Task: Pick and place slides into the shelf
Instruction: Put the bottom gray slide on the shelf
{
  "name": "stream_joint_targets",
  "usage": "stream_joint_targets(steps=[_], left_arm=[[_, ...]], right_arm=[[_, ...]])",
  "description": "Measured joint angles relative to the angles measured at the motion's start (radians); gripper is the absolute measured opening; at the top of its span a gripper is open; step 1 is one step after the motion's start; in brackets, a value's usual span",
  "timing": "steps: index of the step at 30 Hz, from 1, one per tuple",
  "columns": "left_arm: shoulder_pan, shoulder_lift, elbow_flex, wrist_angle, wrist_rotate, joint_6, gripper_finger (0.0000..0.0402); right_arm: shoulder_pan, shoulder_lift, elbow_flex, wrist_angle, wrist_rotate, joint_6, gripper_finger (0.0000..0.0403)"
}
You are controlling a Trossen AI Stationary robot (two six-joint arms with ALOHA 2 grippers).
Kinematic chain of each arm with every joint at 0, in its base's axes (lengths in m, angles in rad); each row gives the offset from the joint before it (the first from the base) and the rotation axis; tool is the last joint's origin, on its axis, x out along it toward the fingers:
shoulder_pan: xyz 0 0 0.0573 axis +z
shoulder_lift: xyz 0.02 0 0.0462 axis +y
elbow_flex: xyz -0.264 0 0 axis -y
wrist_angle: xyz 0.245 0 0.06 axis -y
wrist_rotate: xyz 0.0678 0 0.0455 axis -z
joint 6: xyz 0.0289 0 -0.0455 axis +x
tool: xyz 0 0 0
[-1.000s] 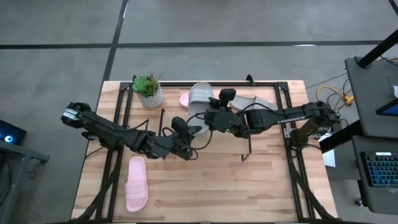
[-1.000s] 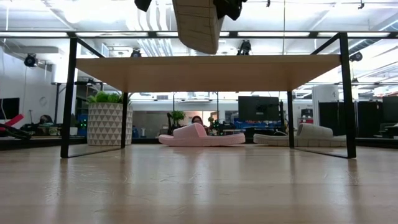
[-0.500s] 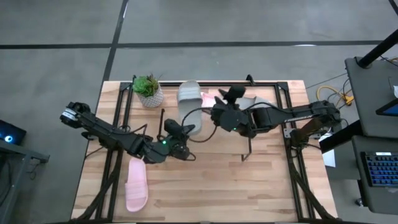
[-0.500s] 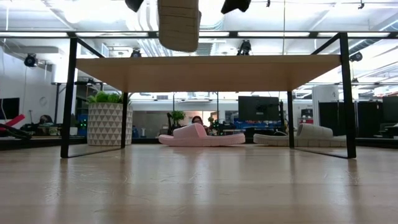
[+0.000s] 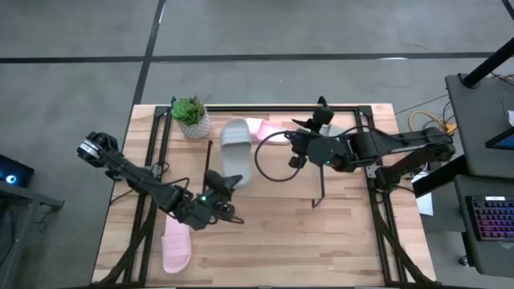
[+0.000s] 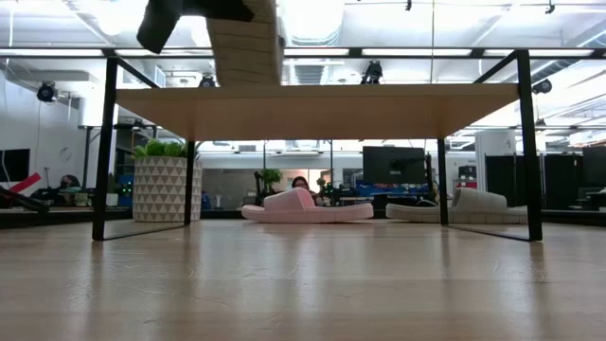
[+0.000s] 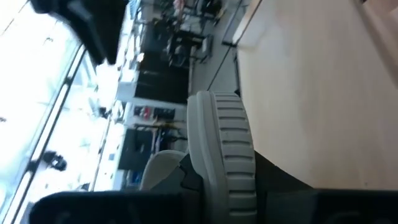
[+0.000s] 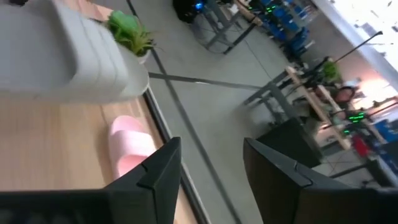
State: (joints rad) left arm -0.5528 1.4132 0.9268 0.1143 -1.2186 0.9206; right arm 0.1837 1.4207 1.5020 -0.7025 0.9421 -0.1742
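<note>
A grey slide (image 5: 233, 148) hangs in the air above the shelf (image 6: 317, 109), with my left gripper (image 5: 218, 193) shut on its near end. In the low view its ribbed sole (image 6: 248, 43) shows above the shelf's wooden board. My right gripper (image 5: 295, 143) stands open to the right of this slide with nothing between its fingers (image 8: 158, 171). One pink slide (image 5: 259, 127) and another grey slide (image 6: 473, 202) lie flat on the table at the shelf's far side. A second pink slide (image 5: 175, 245) lies on the table near the left front, partly under my left arm. My left gripper pinches the grey slide's near end (image 7: 208, 183) between its two fingers, which come from the table's near left side. The slide is lifted clear and reaches away from the fingers toward the far edge, its ribbed sole (image 7: 233, 143) seen edge-on.
A potted plant (image 5: 191, 116) stands at the far left, close to the held slide. The shelf's thin black rods (image 5: 324, 183) rise from the table's middle. A black frame (image 5: 361, 108) runs along the table's far and side edges.
My right gripper has opened, let go of the grey slide and drawn back toward the table's right edge. My left gripper has carried the slide toward the left and near edges, and the slide has stayed roughly lengthwise between far and near.
</note>
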Motion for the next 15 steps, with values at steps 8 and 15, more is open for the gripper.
stream_joint_targets(steps=[8,15], left_arm=[[-0.057,0.014,-0.012,-0.027,-0.057,-0.133,0.0031],[-0.098,0.015,-0.023,-0.049,-0.057,-0.269,0.0030]], right_arm=[[0.000,-0.008,-0.018,0.002,0.000,0.011,0.0162],[0.000,-0.007,-0.030,0.003,0.000,0.011,0.0162]])
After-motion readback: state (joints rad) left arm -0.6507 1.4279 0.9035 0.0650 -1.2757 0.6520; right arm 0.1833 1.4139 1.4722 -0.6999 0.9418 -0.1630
